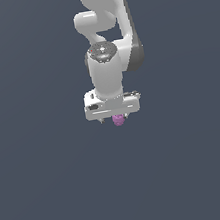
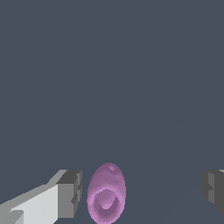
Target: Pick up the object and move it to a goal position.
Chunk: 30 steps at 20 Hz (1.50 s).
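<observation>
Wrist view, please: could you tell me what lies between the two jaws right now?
The purple-pink object lies between them, close to one finger and well apart from the other. The rest of that stretch is bare.

The object [image 2: 106, 195] was purple-pink with a paler mottled centre, the hand [image 2: 140, 192] white with dark grey fingertips [image 2: 70, 192], and the desk [image 1: 43, 184] uniform slate grey.

One arm [image 1: 106, 72], one purple-pink lump [image 2: 106, 194].
</observation>
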Available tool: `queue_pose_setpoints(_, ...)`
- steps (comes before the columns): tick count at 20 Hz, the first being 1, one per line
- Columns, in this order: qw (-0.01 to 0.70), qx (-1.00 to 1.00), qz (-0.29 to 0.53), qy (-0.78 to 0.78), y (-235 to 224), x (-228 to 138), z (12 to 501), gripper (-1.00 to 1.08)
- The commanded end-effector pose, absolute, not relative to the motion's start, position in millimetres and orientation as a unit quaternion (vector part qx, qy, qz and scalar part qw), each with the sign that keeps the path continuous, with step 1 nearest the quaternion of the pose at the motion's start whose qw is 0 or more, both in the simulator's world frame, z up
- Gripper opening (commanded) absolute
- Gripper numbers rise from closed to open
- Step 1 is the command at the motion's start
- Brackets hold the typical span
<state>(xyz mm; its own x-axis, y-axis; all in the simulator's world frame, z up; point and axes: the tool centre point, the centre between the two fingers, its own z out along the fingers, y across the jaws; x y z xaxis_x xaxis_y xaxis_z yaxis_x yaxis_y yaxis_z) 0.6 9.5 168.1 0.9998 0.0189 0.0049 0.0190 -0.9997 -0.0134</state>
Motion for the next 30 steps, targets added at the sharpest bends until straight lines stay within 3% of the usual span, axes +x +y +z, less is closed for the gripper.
queue_pose_setpoints(1,0.007,-1.000,-0.002,-0.009,9.5,0.6,168.1,1.00)
queue_pose_setpoints(19,0.006,-1.000,0.012,-0.003,5.1,-12.1,155.8,1.00)
queue_pose_setpoints(30,0.002,-0.998,0.005,0.065,25.7,-52.8,123.1,1.00)
